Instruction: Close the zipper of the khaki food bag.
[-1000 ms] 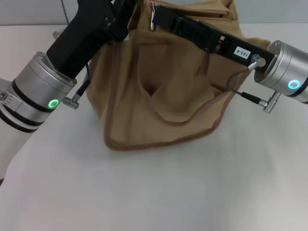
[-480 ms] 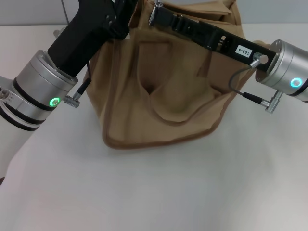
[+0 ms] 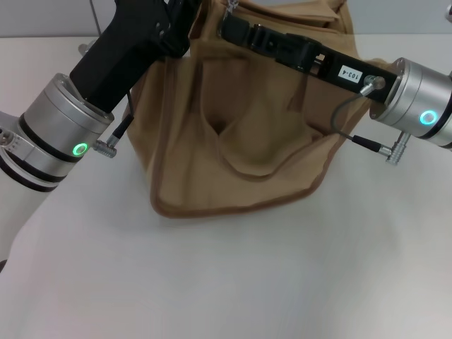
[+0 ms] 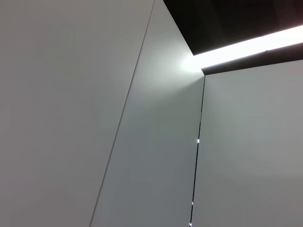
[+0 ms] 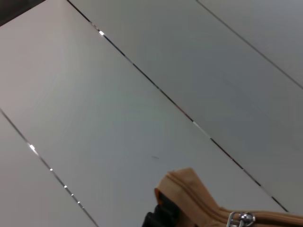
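Observation:
The khaki food bag [image 3: 240,141] stands on the white table, its top pulled up toward the frame's upper edge. My left gripper [image 3: 176,13] reaches in at the bag's top left corner and appears shut on the bag's end; a black fingertip [image 5: 158,218] shows there in the right wrist view. My right gripper [image 3: 227,18] lies across the bag's top from the right and appears shut on the zipper pull. The tan zipper [image 5: 199,201] and its silver pull [image 5: 241,219] show in the right wrist view, near the bag's end [image 5: 182,182].
White table [image 3: 212,282] spreads in front of the bag. Both forearms flank the bag, the left arm [image 3: 63,134] and the right arm [image 3: 417,106]. The left wrist view shows only grey wall panels [image 4: 142,142] and a ceiling light.
My right gripper has slid left and slightly down along the bag's top toward the left gripper. The bag's top has not shifted with it. The left arm has not moved.

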